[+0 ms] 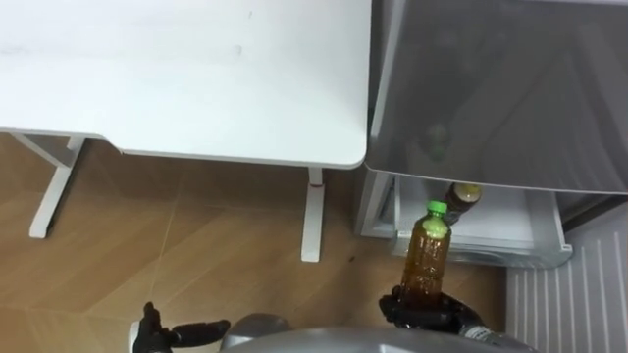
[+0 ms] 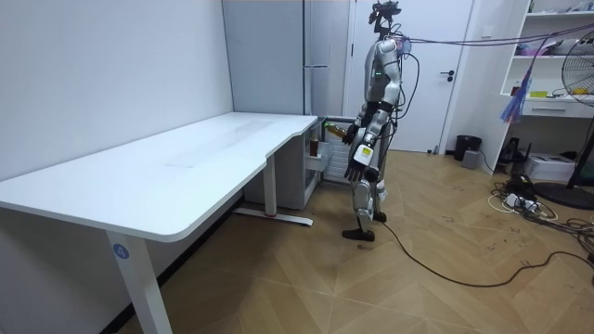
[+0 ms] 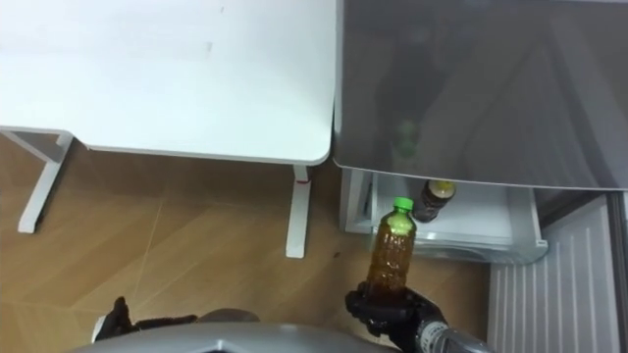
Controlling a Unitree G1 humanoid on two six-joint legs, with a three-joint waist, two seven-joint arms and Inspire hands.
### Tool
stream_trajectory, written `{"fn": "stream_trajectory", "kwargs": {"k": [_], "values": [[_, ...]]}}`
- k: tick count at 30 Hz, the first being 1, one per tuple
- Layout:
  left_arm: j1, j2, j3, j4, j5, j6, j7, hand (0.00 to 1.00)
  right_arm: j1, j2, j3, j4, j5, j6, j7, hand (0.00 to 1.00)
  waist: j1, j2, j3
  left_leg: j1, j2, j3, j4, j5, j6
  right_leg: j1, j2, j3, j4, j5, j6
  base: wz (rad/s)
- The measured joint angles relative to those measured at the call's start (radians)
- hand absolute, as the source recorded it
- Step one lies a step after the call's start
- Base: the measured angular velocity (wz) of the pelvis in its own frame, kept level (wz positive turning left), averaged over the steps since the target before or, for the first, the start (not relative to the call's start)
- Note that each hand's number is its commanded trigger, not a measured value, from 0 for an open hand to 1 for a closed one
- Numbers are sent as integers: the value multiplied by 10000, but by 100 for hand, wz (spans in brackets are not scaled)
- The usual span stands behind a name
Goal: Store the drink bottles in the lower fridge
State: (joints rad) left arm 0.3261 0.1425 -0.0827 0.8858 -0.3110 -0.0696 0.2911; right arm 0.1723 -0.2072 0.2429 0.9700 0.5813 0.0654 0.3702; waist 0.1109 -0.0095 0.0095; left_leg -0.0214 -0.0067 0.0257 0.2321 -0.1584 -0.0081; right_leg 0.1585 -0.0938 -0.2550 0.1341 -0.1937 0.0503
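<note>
Beside the white desk (image 1: 196, 78), the right hand (image 1: 424, 314) curls its fingers round a tilted tea bottle (image 1: 428, 257); the left hand (image 1: 157, 335) hangs slack. The bottle should go just beyond the fingers, into the fridge drawer (image 1: 515, 233).

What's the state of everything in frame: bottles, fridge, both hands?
green-capped bottle: tilted, held in front of the fridge, not yet inside.
right hand: shut on the green-capped bottle's lower end.
left hand: open, holding nothing, low at the robot's side.
lower fridge: open.
yellow-capped bottle: already inside the lower fridge.
</note>
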Motion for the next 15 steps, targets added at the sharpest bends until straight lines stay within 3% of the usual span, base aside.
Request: {"fn": "stream_trajectory", "kwargs": {"k": [11, 15], "values": [[138, -5, 0, 201, 6, 3, -205, 0, -206, -1, 33, 597, 946, 1, -313, 100, 28, 133, 60, -86, 7, -21, 108, -6, 9, -10, 5, 18, 53, 1, -1, 0], [154, 11, 2, 202, 26, 66, -363, 0, -365, -5, 81, 867, 918, 1, -376, 100, 10, 135, 44, -242, 4, -58, 293, -49, 38, -73, 15, -20, 6, -3, 3, 5]]}}
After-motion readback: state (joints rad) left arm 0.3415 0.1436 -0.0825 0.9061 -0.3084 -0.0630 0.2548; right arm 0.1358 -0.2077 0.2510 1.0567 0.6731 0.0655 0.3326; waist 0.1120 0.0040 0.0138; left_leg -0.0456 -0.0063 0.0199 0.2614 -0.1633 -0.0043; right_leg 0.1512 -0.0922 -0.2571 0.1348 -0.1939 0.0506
